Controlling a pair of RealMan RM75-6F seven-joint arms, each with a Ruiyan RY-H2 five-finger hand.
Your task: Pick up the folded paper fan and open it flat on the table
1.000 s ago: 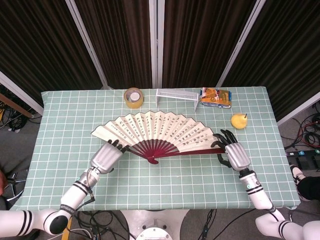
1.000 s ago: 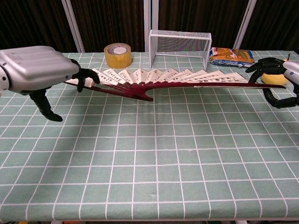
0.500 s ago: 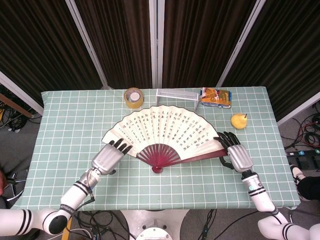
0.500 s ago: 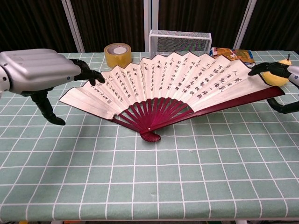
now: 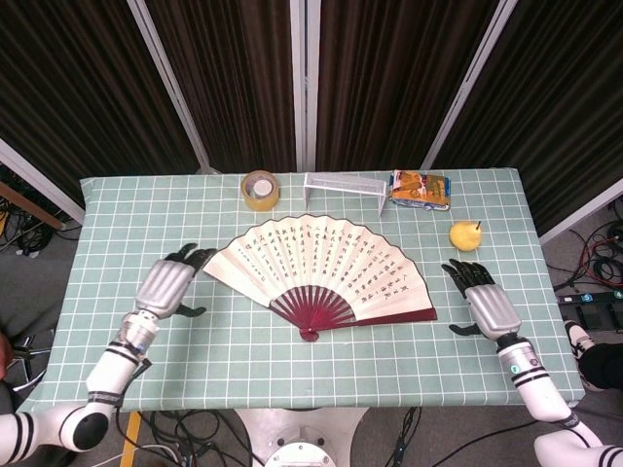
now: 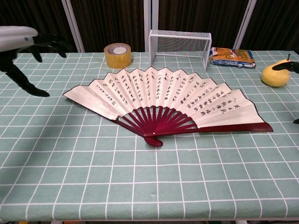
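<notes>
The paper fan (image 5: 321,268) (image 6: 163,100) lies spread flat on the green checked table (image 5: 292,360), cream leaf with dark writing, dark red ribs meeting at the pivot near me. My left hand (image 5: 167,284) (image 6: 21,44) hovers just left of the fan's left edge, fingers apart, holding nothing. To the right of the fan's red end rib my right hand (image 5: 485,304) is also spread and empty; only its fingertips (image 6: 292,66) show at the chest view's right edge.
At the back of the table stand a yellow tape roll (image 5: 260,189) (image 6: 117,54), a white wire rack (image 5: 344,187) (image 6: 179,43) and a snack packet (image 5: 421,190) (image 6: 232,57). A yellow pear (image 5: 465,234) (image 6: 274,74) sits beyond my right hand.
The fan dropped from tilted, held at both ends, to lying flat. Both hands let go and drew outward, left hand to the left, right hand to the right.
</notes>
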